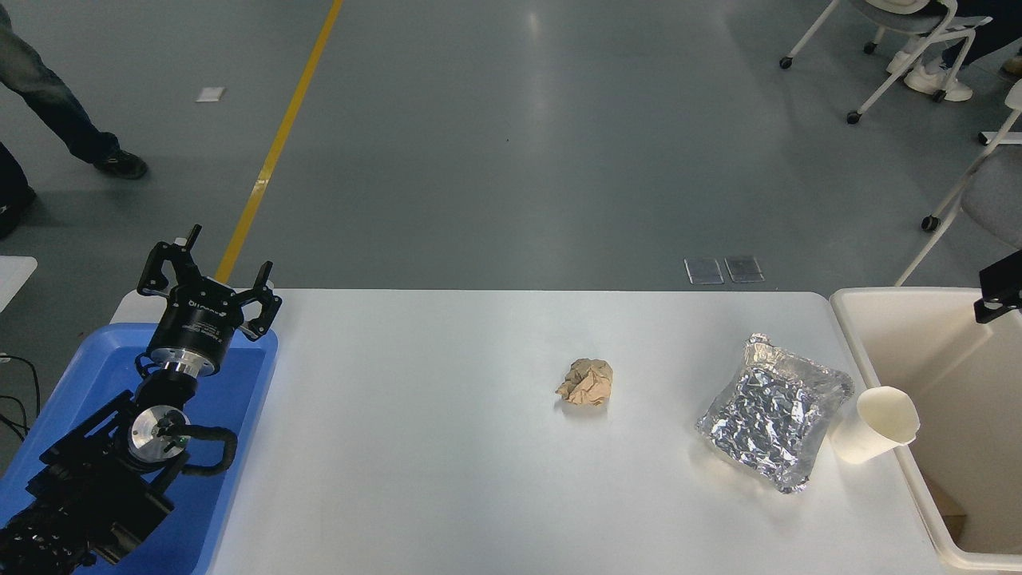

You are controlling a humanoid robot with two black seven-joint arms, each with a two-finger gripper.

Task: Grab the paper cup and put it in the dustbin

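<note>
The paper cup (pixel 874 426) lies tilted on the white table (pixel 415 447) at the right, rim up and to the right, leaning against the left wall of the dustbin (pixel 958 359). The cream-beige dustbin stands off the table's right end. Only a black tip of my right gripper (pixel 1002 289) shows at the right edge, above the dustbin's far side and well apart from the cup. My left gripper (pixel 209 275) is parked open and empty over the blue tray at the lower left.
A crinkled silver foil bag (pixel 773 419) lies just left of the cup, touching it. A crumpled brown paper ball (pixel 587 382) sits mid-table. The blue tray (pixel 239 399) is at the table's left end. A person's legs (pixel 48 112) are at the far left.
</note>
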